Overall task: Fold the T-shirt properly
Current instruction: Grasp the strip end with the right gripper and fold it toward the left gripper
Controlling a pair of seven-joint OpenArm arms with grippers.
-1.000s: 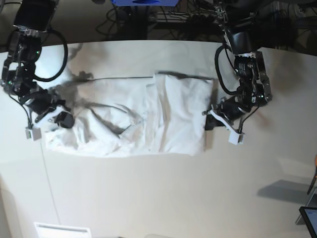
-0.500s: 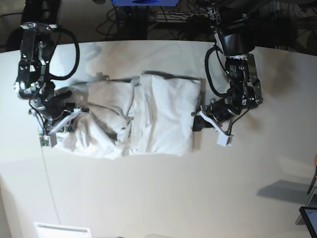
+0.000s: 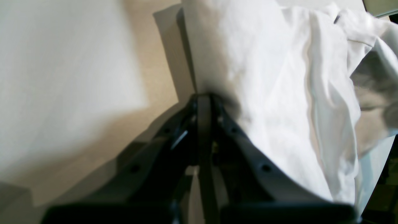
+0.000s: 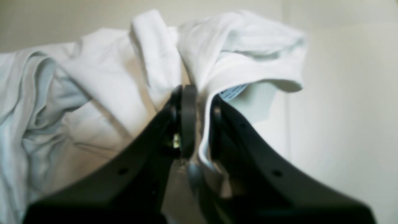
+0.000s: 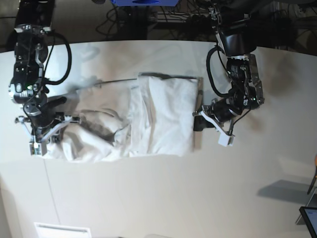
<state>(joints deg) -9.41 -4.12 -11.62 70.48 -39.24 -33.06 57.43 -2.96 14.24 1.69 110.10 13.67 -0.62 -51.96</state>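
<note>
The left gripper (image 3: pixel 203 99) has its black jaws pressed together at the edge of the T-shirt (image 3: pixel 273 93); in the blurred left wrist view it seems to nip the hem, though the cloth between the tips cannot be made out. In the base view this gripper (image 5: pixel 198 119) sits at the middle of the garment's right edge. The right gripper (image 4: pixel 196 93) pinches a bunched fold of white cloth, a thin band of fabric running down between its nearly closed jaws, with a small pale label just beside them. In the base view it (image 5: pixel 47 136) stands at the crumpled left end.

The T-shirt (image 5: pixel 148 119) lies across the middle of the off-white worktop (image 5: pixel 163 193), stretched between the two grippers. Its right half is a smooth, flat, roughly rectangular panel with a straight edge; its left half is soft, rumpled and heaped in loose folds. The cloth is plain white cotton, matt, with shaded creases.
</note>
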